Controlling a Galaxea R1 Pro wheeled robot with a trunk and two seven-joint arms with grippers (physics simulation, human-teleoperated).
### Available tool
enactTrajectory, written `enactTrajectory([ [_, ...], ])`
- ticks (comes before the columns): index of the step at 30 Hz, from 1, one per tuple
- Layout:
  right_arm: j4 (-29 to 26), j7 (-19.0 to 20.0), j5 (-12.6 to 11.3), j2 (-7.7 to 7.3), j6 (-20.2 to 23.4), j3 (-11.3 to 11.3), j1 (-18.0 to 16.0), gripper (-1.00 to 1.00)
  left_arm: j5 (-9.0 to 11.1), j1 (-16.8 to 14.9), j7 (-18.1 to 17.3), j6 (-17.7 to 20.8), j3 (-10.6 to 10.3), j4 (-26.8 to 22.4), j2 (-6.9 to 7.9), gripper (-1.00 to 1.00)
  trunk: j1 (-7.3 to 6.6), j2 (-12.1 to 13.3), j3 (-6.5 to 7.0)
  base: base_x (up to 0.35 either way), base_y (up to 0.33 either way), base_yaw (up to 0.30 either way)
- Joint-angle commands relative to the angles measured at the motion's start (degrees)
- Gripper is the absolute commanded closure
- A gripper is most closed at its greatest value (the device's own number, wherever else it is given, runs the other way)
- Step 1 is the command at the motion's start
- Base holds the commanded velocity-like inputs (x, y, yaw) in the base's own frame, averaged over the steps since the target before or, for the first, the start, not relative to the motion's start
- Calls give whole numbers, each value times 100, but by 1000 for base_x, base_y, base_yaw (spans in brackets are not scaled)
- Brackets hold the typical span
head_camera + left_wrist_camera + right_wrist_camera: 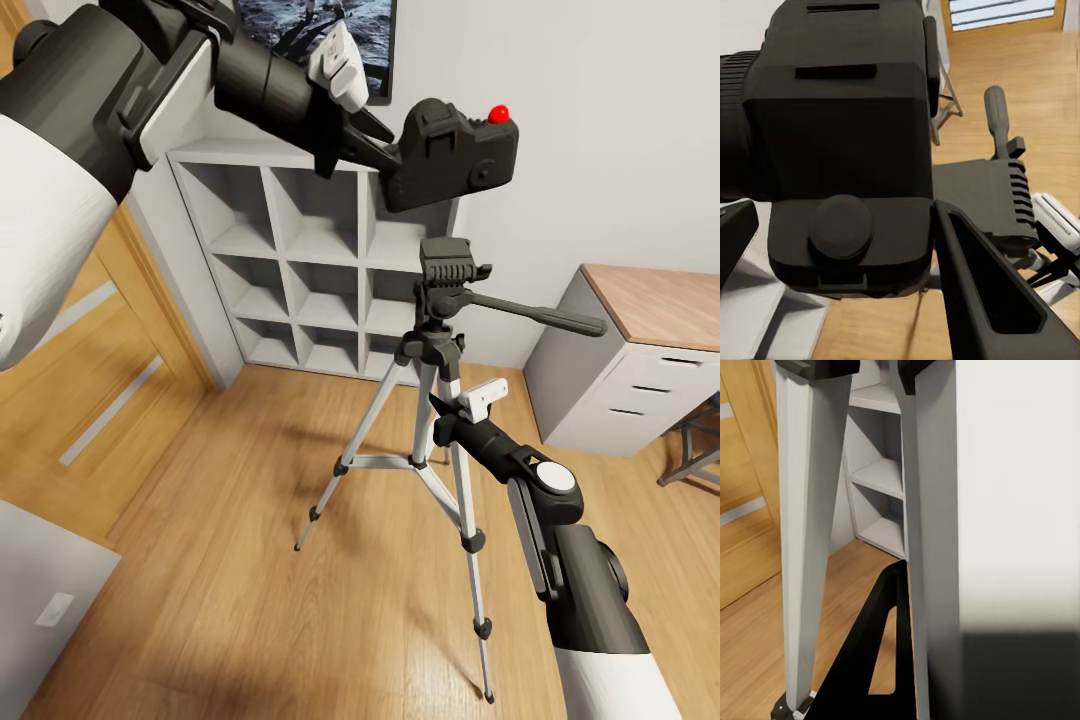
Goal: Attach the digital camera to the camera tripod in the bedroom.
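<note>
The left gripper (385, 150), at upper centre of the head view, has its fingers (982, 292) pinching one digital camera (455, 155), held just above the head of the one camera tripod (440, 345) and apart from it. The right gripper (447, 412) sits against the tripod's upper legs at mid-frame; whether its fingers (866, 660) are spread or closed I cannot tell. Behind stands one white cube shelf (290, 260), nine visible compartments all bare. One drawer unit (625, 385) stands at right under a wooden tabletop (665, 305).
</note>
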Motion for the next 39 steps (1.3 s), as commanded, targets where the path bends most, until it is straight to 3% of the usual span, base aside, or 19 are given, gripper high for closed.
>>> enactTrajectory([
  [1,-9,34,534,5,8,-11,-7,100,59,-8,-11,26,-31,11,5,100,4,-11,-10,0,0,0],
  [19,-9,34,534,4,8,-19,-7,100,88,40,-26,49,-31,7,-19,100,4,-11,-10,0,0,0],
  [39,-9,34,534,2,8,-16,-7,100,86,389,-27,41,-27,-51,-36,100,4,-11,-10,0,0,0],
])
